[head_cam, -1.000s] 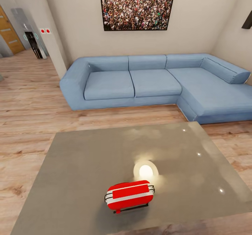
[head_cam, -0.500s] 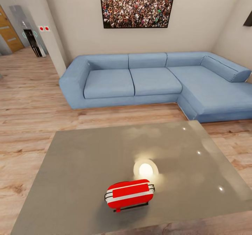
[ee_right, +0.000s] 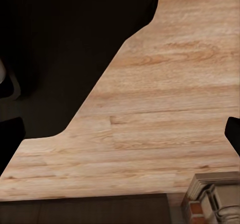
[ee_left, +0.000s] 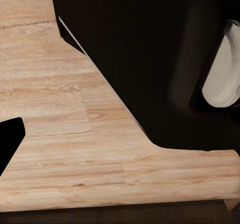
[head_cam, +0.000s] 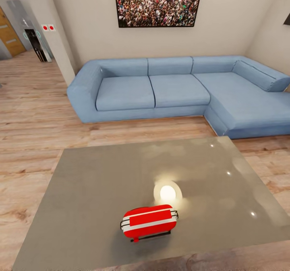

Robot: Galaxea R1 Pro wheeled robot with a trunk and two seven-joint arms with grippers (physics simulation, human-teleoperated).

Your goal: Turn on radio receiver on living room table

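Living room w/ blue sofa [head_cam: 177,89] ahead, red radio [head_cam: 149,222] sits near the front edge of the grey desk [head_cam: 88,190], untouched, so reach & switch-on are left; can't tell if my fingers are open or closed.

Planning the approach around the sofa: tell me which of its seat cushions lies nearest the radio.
The left seat cushion of the blue sofa lies most nearly straight behind the radio receiver on the table, near its seam with the middle cushion.
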